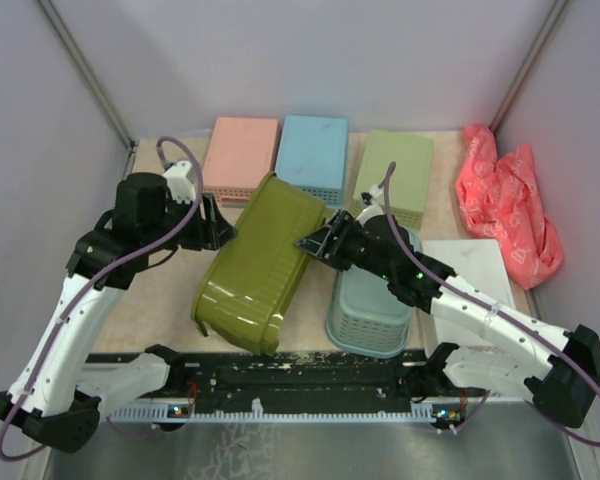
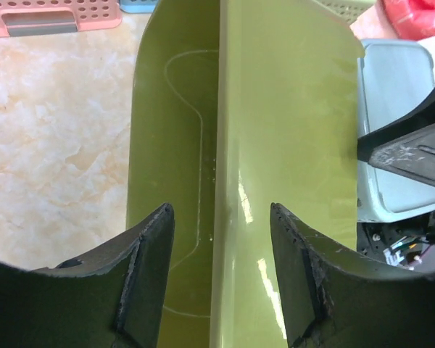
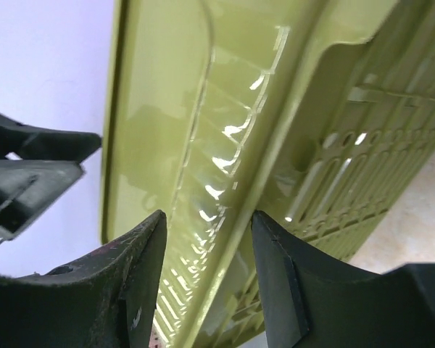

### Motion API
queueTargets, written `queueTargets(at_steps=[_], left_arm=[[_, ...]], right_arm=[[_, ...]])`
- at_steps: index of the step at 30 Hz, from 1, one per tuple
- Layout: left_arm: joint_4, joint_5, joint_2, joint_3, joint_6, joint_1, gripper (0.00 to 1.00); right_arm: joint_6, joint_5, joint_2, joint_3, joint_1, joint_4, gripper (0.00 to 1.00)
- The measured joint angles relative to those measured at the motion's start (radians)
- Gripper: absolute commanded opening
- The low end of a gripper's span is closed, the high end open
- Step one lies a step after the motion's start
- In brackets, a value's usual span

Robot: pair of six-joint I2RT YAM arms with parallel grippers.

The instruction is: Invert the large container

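**Olive plastic, tipped, with open grippers at both far corners**

Nearest, the arm bases and a dark rail (image 1: pixel 280 372) hide the table's (image 1: pixel 155 295) front edge. Just beyond, the large container (image 1: pixel 255 265) lies tipped on its side mid-table, near end low. Its opening faces away from the overhead camera. The open left gripper (image 2: pixel 219 210) straddles its far-left rim, and the open right gripper (image 3: pixel 208 217) straddles the far-right rim beside the slotted wall. The right arm covers much of the teal basket (image 1: pixel 365 315), which sits just right of the container. Bare marbled surface lies open to the left; a white board (image 1: pixel 475 262) fills the right. Farther back a pink tray (image 1: pixel 240 155), blue tray (image 1: pixel 312 150) and green tray (image 1: pixel 395 175) line the wall, with a red bag (image 1: pixel 505 205) in the far-right corner. Pale walls close three sides.
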Motion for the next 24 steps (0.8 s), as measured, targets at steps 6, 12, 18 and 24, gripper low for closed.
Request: queueTargets(at_steps=[6,12,18,24], left_arm=[[-0.007,-0.088,0.023,0.000,-0.002,-0.065,0.49],[-0.009,-0.134,0.032,0.001,0.000,-0.066,0.31],[-0.011,-0.157,0.040,0.001,0.005,-0.066,0.24],[-0.009,-0.166,0.044,0.000,0.006,-0.066,0.23]], right_arm=[[0.021,-0.046,0.018,-0.011,0.000,0.070,0.47],[0.047,-0.091,0.045,-0.029,-0.001,0.134,0.45],[0.063,-0.117,0.055,-0.038,-0.003,0.169,0.47],[0.071,-0.132,0.075,-0.039,-0.007,0.197,0.50]])
